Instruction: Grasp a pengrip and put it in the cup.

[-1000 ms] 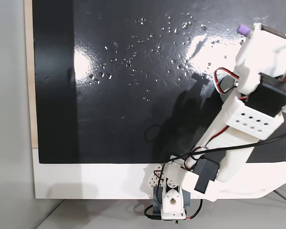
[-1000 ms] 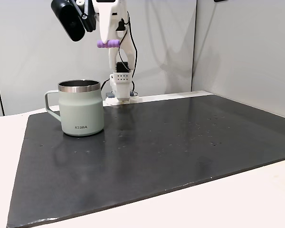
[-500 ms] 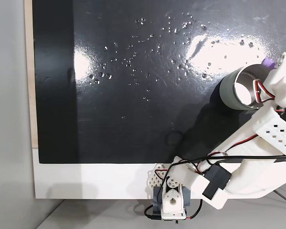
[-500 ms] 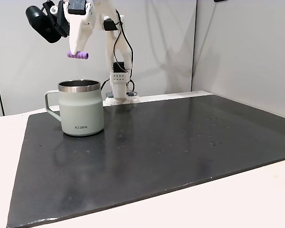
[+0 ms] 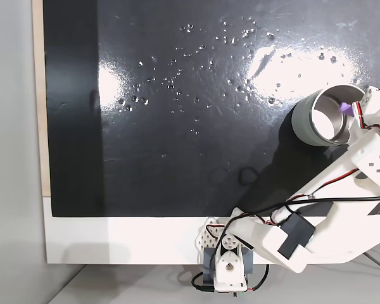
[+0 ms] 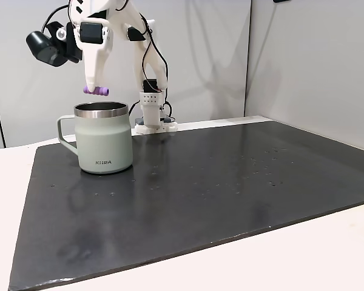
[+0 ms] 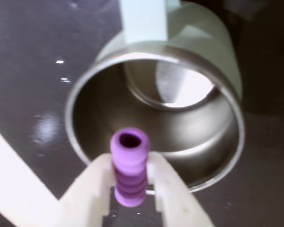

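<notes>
Black mat (image 6: pixel 230 176); wrist view: jaws clamping pengrip (image 7: pixel 129 166) above cup (image 7: pixel 227 94).

From my remote seat, the white two-finger gripper (image 6: pixel 95 90) hangs just above the grey metal mug (image 6: pixel 103 140), which stands on the black mat (image 6: pixel 230 182). The small purple ribbed pengrip (image 7: pixel 129 166) sits crosswise between its fingers, over the mug's open mouth, near the rim.

Purple ribbed pengrip (image 7: pixel 129 170), grey-green cup (image 6: pixel 103 145)
</notes>
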`<action>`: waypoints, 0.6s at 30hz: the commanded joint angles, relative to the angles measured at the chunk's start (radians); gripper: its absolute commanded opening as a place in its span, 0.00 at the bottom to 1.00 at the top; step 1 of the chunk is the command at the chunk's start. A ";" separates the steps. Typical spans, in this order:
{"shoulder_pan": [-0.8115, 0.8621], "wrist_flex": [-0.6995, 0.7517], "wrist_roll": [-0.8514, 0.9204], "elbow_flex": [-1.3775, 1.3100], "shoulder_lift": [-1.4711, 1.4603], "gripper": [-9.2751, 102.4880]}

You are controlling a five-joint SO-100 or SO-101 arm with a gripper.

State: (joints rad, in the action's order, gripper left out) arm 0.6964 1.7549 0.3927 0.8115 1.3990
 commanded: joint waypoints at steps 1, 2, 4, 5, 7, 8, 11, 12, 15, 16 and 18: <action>-0.003 0.037 0.020 -0.008 -0.002 0.08; -0.003 0.038 0.021 -0.003 -0.002 0.08; -0.002 0.038 0.025 -0.002 -0.005 0.08; -0.002 0.040 0.029 -0.002 -0.008 0.08; -0.002 0.040 0.038 -0.002 -0.012 0.08; -0.002 0.041 0.043 0.002 -0.014 0.08; 0.002 0.041 0.048 0.005 -0.017 0.10; 0.003 0.041 0.049 0.006 -0.017 0.15; 0.005 0.041 0.052 0.014 -0.017 0.25; 0.006 0.041 0.052 0.014 -0.017 0.27; 0.006 0.041 0.051 0.014 -0.018 0.28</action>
State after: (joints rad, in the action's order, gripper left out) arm 0.6964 1.7917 0.4403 0.8299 1.3760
